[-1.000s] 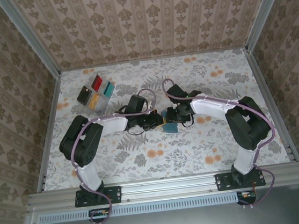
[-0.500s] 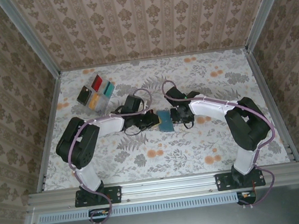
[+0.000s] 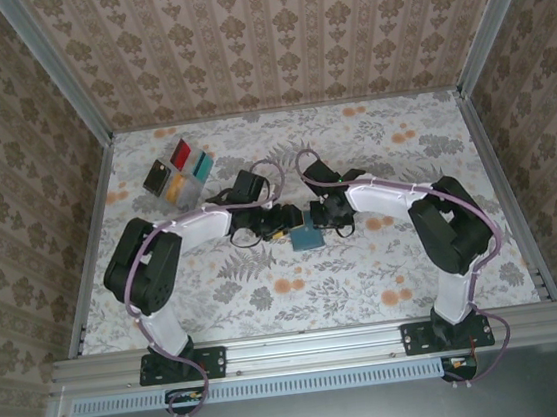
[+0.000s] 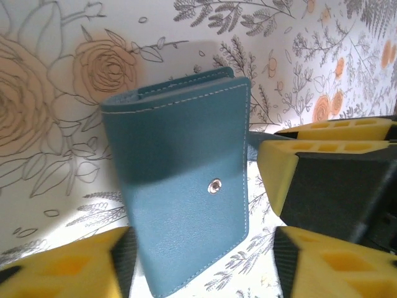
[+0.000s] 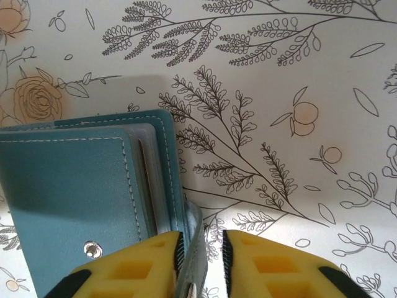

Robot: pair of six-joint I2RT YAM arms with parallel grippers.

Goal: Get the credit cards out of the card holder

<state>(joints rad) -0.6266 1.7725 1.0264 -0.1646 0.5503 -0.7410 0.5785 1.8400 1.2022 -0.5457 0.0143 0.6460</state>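
Lying folded, teal card holder [image 4: 183, 205], pale-stitched edges.

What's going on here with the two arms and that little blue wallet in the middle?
Both arms meet mid-table at the teal card holder, which is folded over. The left hand is open, its fingers on either side of the holder. The right hand has its fingers close around the holder's edge flap; whether it is actually clamped isn't clear. A cluster of coloured credit cards lies at the table's far left.
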